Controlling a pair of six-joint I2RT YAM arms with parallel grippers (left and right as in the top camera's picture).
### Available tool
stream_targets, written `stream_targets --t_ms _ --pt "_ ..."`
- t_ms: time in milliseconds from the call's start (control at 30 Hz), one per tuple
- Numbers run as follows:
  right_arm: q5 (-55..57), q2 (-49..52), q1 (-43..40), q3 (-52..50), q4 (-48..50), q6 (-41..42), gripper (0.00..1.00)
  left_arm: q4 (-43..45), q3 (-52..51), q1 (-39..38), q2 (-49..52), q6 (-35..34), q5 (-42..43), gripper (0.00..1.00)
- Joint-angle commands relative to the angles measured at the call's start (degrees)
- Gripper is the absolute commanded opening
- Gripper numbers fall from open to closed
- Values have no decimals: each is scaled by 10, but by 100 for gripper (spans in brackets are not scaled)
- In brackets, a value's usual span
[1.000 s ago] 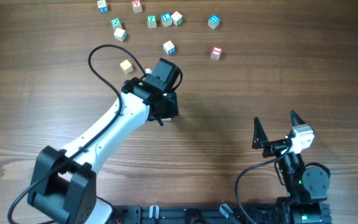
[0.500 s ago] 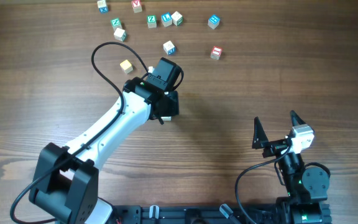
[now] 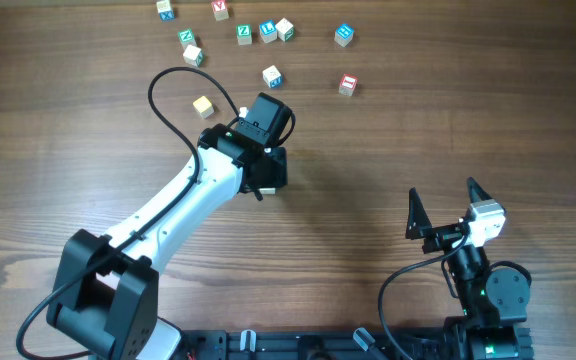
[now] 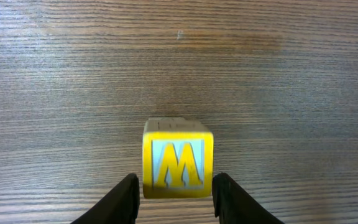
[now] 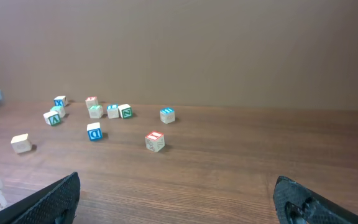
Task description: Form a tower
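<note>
From overhead, the tower is hidden under the head of the left arm (image 3: 183, 205), which reaches over the middle of the table (image 3: 468, 110). In the left wrist view, the tower (image 4: 178, 163) shows only its top, a yellow-faced cube (image 4: 178, 155) with a yellow M on a pale blue panel. The cubes beneath it cannot be counted from there. The left gripper (image 4: 176, 180) has one fingertip close on each side of that cube. Both fingers are cut off by the lower edge, and it is not clear whether they press the cube or stand just off it. The right wrist view catches the stack at its lower left corner, cropped by the edge, with a red-marked face and a "2" below the yellow one. The right gripper (image 5: 176, 182) stands near the table's front edge, well apart from the stack, with its fingers spread wide and nothing between them. Loose cubes (image 3: 272, 75) lie scattered at the far side, their letters mostly too small to read.
</note>
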Motion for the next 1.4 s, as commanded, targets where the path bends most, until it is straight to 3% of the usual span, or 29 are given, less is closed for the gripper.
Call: stream_targets --t_ms 0,67,200,333,600,733,800,967,1233,1367 --pt "7 -5 1 -1 2 4 100 0 -4 -2 5 8 -8 40" --pt "6 -5 1 -1 2 4 100 0 -4 -2 5 8 -8 40" --pt "7 -5 1 -1 2 4 100 0 -4 -2 5 10 -8 72" --pt "6 -5 1 -1 2 4 100 5 -4 -2 23 25 -9 79" --pt "7 -5 1 -1 2 4 100 5 -4 -2 47 24 -19 59" --pt "7 -5 1 -1 2 4 100 4 -3 -2 45 24 -19 59" --pt "6 -5 1 -1 2 4 100 5 0 -2 42 24 -19 50" --pt "6 -5 1 -1 2 4 100 3 12 -2 36 24 -18 41" --pt "6 -5 1 -1 2 4 100 -15 12 -2 36 24 -14 41" --pt "6 -5 1 -1 2 4 100 -8 12 -2 36 24 -14 57"
